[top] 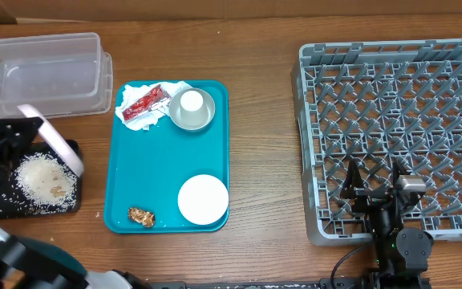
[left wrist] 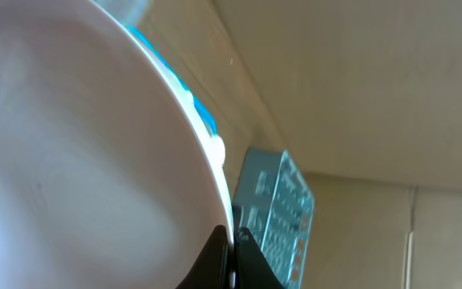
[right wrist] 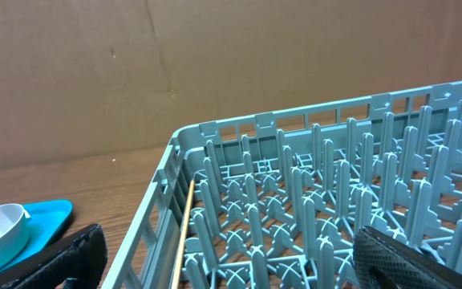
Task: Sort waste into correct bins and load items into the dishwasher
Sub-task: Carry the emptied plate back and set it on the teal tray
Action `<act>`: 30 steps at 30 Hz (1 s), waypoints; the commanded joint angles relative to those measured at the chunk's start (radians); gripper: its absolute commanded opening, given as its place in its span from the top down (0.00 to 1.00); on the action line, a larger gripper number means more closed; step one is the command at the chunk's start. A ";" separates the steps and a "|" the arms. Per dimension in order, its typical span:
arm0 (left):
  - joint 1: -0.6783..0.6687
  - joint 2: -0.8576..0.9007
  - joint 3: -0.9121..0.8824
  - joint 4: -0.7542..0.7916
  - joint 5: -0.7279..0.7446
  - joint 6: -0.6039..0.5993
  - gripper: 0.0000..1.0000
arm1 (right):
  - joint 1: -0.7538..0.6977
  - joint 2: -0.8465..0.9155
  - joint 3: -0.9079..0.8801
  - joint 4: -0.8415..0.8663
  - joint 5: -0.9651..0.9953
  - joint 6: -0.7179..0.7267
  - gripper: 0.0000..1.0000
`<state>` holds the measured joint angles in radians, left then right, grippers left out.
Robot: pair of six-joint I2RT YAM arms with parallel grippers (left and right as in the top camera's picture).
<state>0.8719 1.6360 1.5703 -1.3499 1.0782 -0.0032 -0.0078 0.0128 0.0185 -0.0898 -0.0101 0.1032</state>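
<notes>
Looking down from overhead, the larger round pale pinkish-white plate [top: 61, 151] stands tipped on edge above the shallow black rectangular plastic tray [top: 69, 202]. Its rim line runs diagonally from far-left to near-right, and its face is turned down toward a heap of loose white rice [top: 45, 178] in that tray. The left end effector [top: 32, 128] is clamped on it. Little looks finished:
- The clear rectangular plastic tub [top: 42, 72] holds nothing.
- The crumpled white paper napkin [top: 135, 119], small red foil wrapper [top: 145, 100], brown food lump [top: 141, 215], grey-green round bowl [top: 195, 119] and smaller plate [top: 203, 199] lie on the large teal serving tray [top: 163, 168].
- The large square grey plastic dish rack [top: 395, 120] carries no dishes.

The left wrist view confirms the pinch on the plate's rim.

From the right wrist, the right end effector [right wrist: 239, 261] hangs spread wide and empty at the rack's near edge.
</notes>
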 commanded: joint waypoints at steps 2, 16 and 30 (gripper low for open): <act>-0.132 -0.095 0.002 -0.068 -0.106 0.042 0.96 | -0.005 -0.010 -0.010 0.006 0.009 -0.006 0.00; -0.698 -0.103 0.002 0.027 -0.636 -0.213 0.96 | -0.005 -0.010 -0.010 0.006 0.009 -0.006 0.00; -1.054 -0.016 0.001 0.074 -1.075 -0.457 0.96 | -0.005 -0.010 -0.010 0.006 0.009 -0.006 0.00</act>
<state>-0.1513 1.5700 1.5703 -1.2835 0.0948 -0.3950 -0.0078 0.0128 0.0185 -0.0898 -0.0105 0.1040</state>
